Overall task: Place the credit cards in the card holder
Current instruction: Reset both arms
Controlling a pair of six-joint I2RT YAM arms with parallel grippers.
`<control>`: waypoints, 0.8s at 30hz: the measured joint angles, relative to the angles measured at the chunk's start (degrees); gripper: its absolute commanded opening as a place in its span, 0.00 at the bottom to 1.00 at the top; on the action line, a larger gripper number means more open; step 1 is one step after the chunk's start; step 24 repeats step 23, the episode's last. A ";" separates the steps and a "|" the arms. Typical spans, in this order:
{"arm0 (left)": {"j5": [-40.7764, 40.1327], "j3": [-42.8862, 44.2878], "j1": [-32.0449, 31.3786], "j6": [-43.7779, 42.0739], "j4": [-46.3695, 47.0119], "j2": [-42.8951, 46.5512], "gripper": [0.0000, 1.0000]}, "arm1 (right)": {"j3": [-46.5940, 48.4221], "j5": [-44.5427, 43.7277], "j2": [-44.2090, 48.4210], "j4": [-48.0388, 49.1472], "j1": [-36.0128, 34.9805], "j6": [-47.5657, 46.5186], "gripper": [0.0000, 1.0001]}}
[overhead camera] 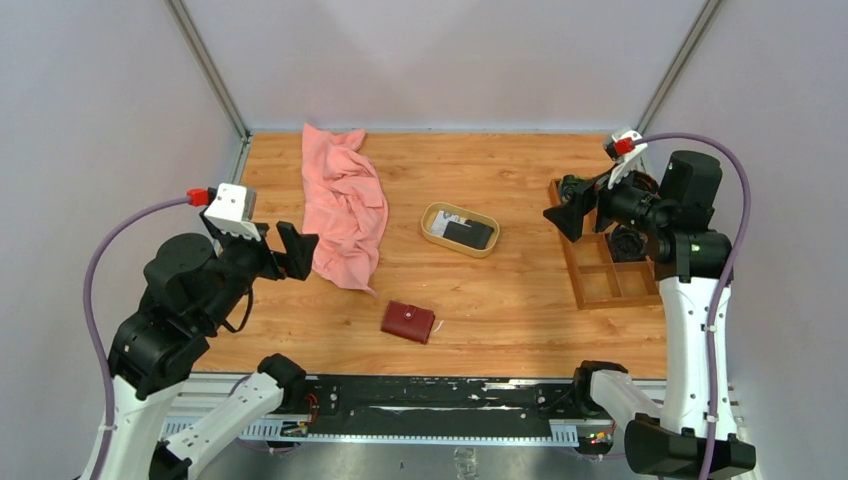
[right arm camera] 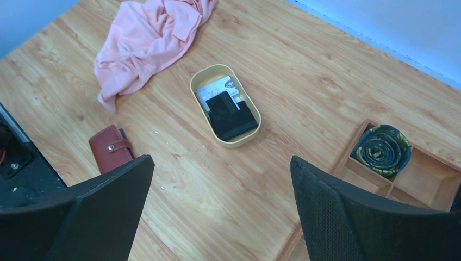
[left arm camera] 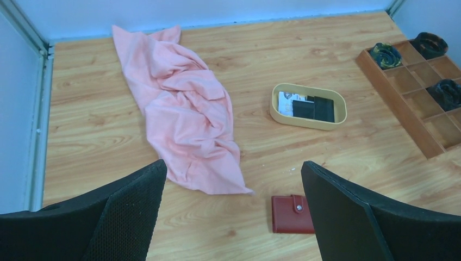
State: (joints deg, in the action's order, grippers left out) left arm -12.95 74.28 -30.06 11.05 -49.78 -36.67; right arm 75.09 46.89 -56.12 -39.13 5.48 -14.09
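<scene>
The credit cards [overhead camera: 466, 231], black ones on a white one, lie in an oval tan dish [overhead camera: 433, 232] mid-table; they also show in the left wrist view [left arm camera: 315, 108] and the right wrist view [right arm camera: 231, 116]. The dark red card holder [overhead camera: 408, 322] lies closed with its snap fastened near the front edge, also seen in the left wrist view [left arm camera: 291, 214] and the right wrist view [right arm camera: 110, 148]. My left gripper [overhead camera: 297, 250] is open and empty, raised at the left. My right gripper [overhead camera: 567, 213] is open and empty, raised at the right.
A crumpled pink cloth [overhead camera: 343, 204] lies at the back left. A brown wooden compartment tray [overhead camera: 600, 281] with rolled dark items [right arm camera: 381, 149] stands at the right edge, under my right arm.
</scene>
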 measured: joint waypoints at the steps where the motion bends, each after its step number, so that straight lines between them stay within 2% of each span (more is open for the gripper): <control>1: -0.11 0.00 0.00 0.02 -0.55 0.48 1.00 | 0.26 0.57 0.07 -0.04 0.15 0.24 1.00; 24: 2.95 -2.36 0.00 4.44 -3.04 4.24 1.00 | 4.15 3.82 1.07 -2.54 1.51 1.22 1.00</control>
